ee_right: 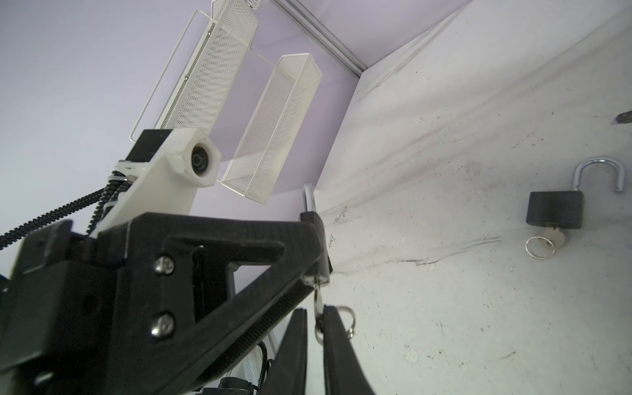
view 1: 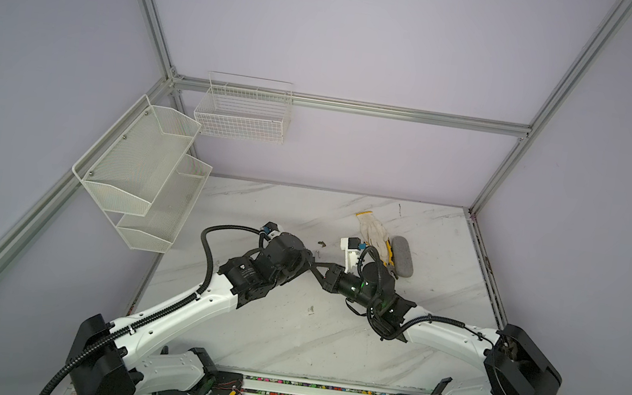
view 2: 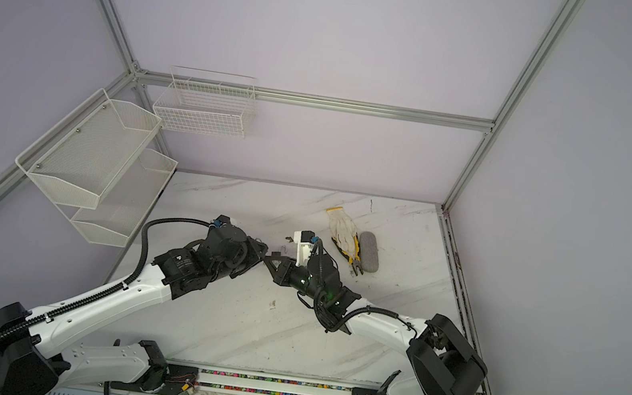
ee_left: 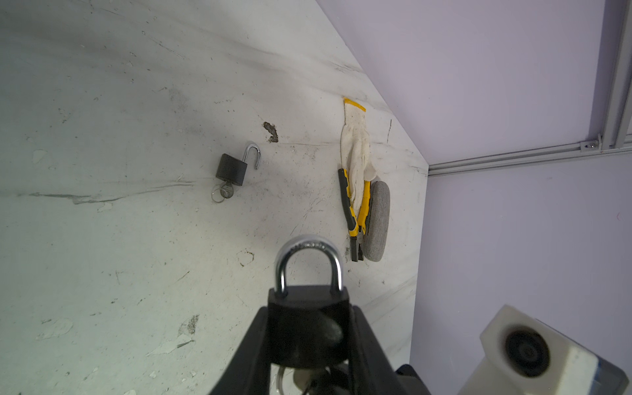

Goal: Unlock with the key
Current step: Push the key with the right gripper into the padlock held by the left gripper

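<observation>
In both top views the left tool and the right tool meet tip to tip over the worktop. They are just beside the open padlock, on its side toward the arm bases. What is at their tips is too small to make out there. To the right of the open padlock, well apart from it, lie a white glove, yellow-handled pliers and a grey oval pad.

The left wrist view shows the left tool clamped on the black body of the padlock, one finger on each side. Its shackle is closed, with both legs seated in the body. Farther out, the open padlock lies flat on the worktop with its shackle swung free and a second key in its base. Beyond the open padlock, the glove lies over the pliers' handles, and the pad touches the pliers.

In the right wrist view the padlock (seen edge-on here) has the key sticking out of its base. The right tool is closing on the key's head, its fingers still a little apart, and the ring pokes out past one finger. The open padlock lies apart from both tools.
</observation>
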You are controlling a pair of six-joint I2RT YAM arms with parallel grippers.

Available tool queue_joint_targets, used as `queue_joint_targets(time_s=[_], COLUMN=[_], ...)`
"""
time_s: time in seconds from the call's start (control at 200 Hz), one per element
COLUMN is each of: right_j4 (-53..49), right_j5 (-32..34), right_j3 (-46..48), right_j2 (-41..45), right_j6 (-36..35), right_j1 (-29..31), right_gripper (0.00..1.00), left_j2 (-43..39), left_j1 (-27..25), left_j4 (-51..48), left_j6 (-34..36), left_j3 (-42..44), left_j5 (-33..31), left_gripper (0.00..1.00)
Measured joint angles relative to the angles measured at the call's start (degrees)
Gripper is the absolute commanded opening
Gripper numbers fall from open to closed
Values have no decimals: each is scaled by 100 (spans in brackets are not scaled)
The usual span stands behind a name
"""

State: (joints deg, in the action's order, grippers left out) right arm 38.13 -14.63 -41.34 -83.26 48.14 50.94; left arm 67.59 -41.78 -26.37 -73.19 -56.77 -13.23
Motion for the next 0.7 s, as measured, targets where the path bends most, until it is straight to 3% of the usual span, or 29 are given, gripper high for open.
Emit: queue_joint_targets(time_s=[0.28,0.57,0.7], right_j4=[61,17,-46], right_j5=[-7,31,50], right_j3=[0,-138,-177], right_j2=[-81,-192,-195], right_j6=[-9,-28,-46], right_j1=[-2,-7,-7], right_gripper=[2,2,7], left_j2=[2,33,33], left_j1=[9,13,13], left_j4=[-26,-26,17], left_j6=[39,42,122], left_j3=[0,0,0], left_j5=[33,33,-52], left_gripper=[0,0,0])
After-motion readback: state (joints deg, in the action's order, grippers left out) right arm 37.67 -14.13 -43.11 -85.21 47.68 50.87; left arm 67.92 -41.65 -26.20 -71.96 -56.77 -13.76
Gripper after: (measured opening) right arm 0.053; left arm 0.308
